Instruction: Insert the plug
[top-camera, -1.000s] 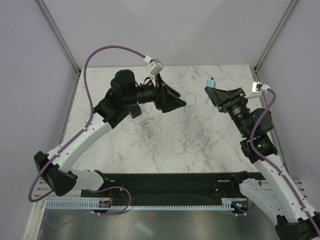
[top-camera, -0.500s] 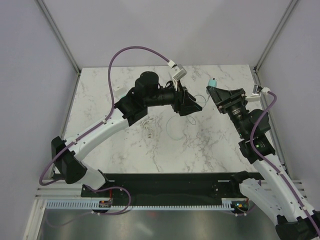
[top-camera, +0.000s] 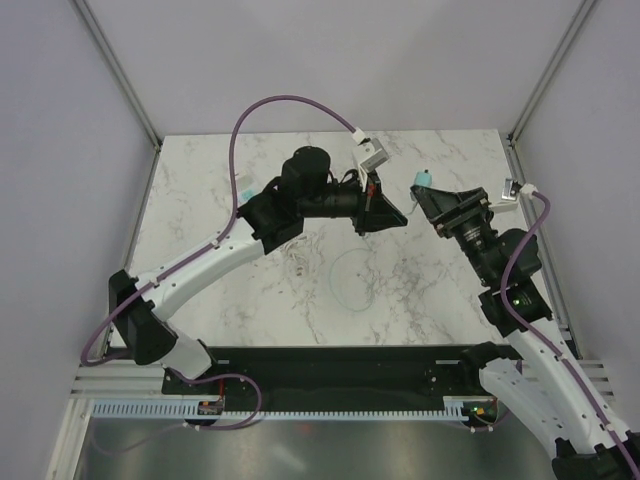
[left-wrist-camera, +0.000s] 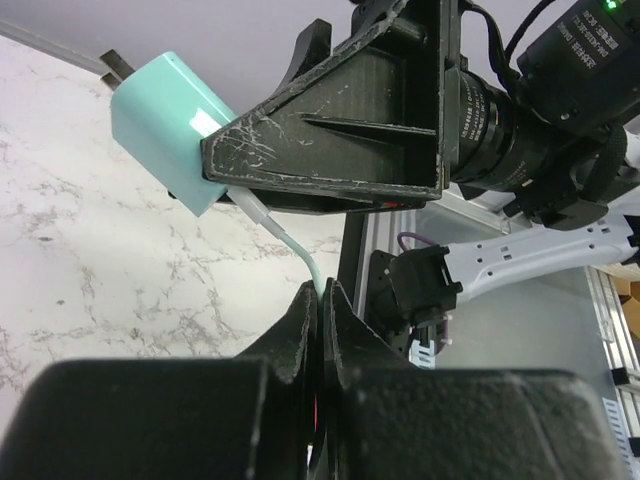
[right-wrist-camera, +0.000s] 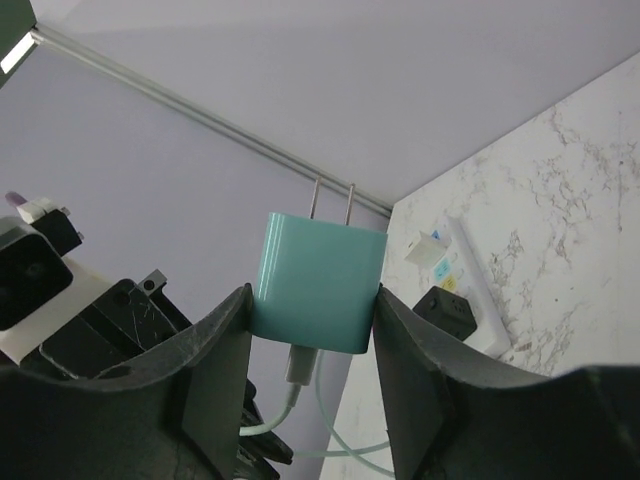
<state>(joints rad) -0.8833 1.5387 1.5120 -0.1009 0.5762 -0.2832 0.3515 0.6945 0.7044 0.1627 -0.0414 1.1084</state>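
**Plug** (right-wrist-camera: 320, 290): a teal block with two metal prongs projecting past the fingertips. It is clamped by its flat sides between the fingers of the right gripper (right-wrist-camera: 312, 305) and held clear above the marble tabletop (top-camera: 250, 290). A white connector meets the plug's underside, and from it a thin pale cable (left-wrist-camera: 290, 240) curves down to the left gripper (left-wrist-camera: 322, 292). The left gripper sits just below and beside the plug, its fingers pressed together on the cable. In the top view the two grippers stand close together at the plug, tips facing. The slack cable lies in a loose loop on the tabletop, well apart from the plug, toward the arm bases. In the right wrist view a white power strip (right-wrist-camera: 470, 262) lies on the tabletop behind the plug.
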